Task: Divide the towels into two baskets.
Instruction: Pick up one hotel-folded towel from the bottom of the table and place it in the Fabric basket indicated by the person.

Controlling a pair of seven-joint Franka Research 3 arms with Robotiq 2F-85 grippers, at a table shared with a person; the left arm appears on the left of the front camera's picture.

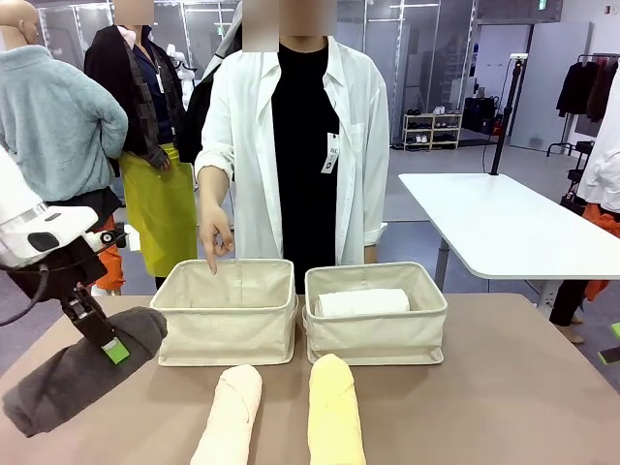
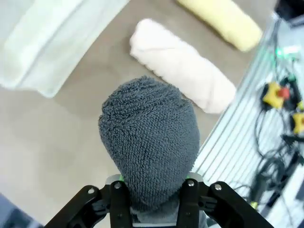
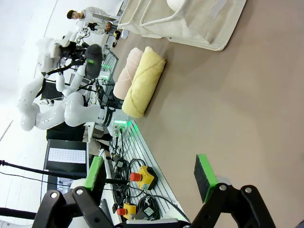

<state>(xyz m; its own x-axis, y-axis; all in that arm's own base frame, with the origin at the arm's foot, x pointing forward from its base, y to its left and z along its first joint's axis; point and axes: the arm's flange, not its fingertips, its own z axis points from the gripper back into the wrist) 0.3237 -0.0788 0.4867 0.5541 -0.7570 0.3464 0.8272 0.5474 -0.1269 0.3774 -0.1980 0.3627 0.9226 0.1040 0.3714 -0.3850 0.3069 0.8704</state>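
Holding the dark grey towel near its upper end, the left gripper has its green-padded fingers pinched narrow into the terry, at about eight o'clock from the left basket. The roll slopes down toward seven o'clock; whether its low end clears the table cannot be told. Judgement: soft, light, not slippery. Held by one end it sags and may unroll, so a grip across the roll nearer mid-length would carry it straighter. At twelve o'clock of the left basket the person's hand hangs with forefinger pointing down into it; no towel shows in the visible inside. On the table at six o'clock of that basket lies the cream-peach towel. At its three o'clock, close but apart and parallel, lies the pale yellow towel, at six o'clock of the right basket. Crosswise inside the right basket lies the white towel. In its wrist view the right gripper stands with fingers wide, nothing between them, over bare table. Judgement: one of four sorted; the grey roll probably goes to the left basket, lowered gently since the soft walls would buckle.
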